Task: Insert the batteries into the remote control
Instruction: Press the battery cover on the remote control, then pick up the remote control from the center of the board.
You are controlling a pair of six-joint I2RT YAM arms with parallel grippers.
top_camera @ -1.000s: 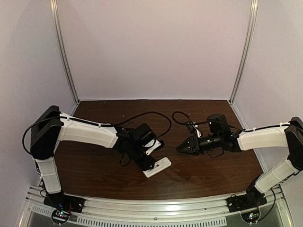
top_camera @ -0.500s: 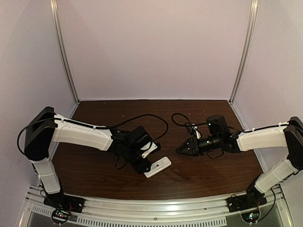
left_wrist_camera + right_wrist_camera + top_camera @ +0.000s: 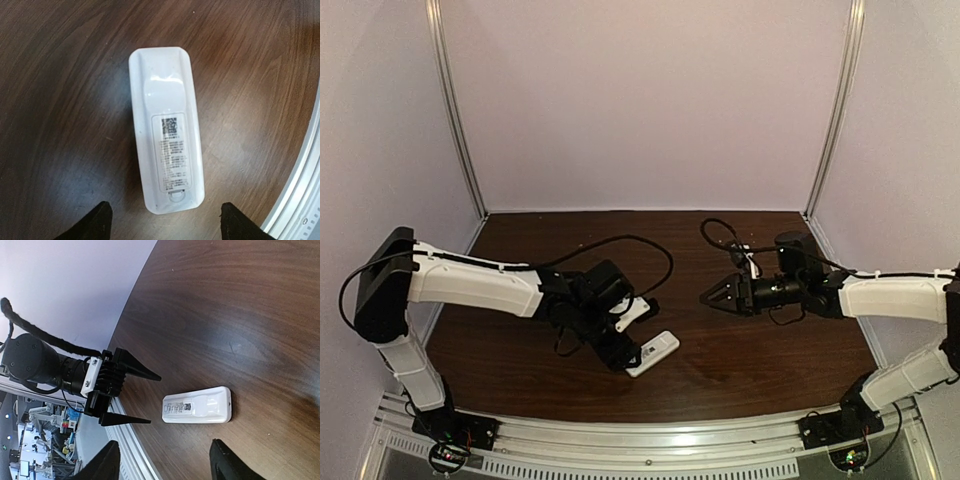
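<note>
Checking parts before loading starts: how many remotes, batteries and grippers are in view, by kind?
remote control: 1
batteries: 0 in view
grippers: 2, the left gripper and the right gripper, both with jaws open
Total: 3

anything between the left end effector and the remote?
Nothing visible. The left end effector is open, fingertips just short of the near end of the remote control, with only bare table between. The remote lies back-up.
</note>
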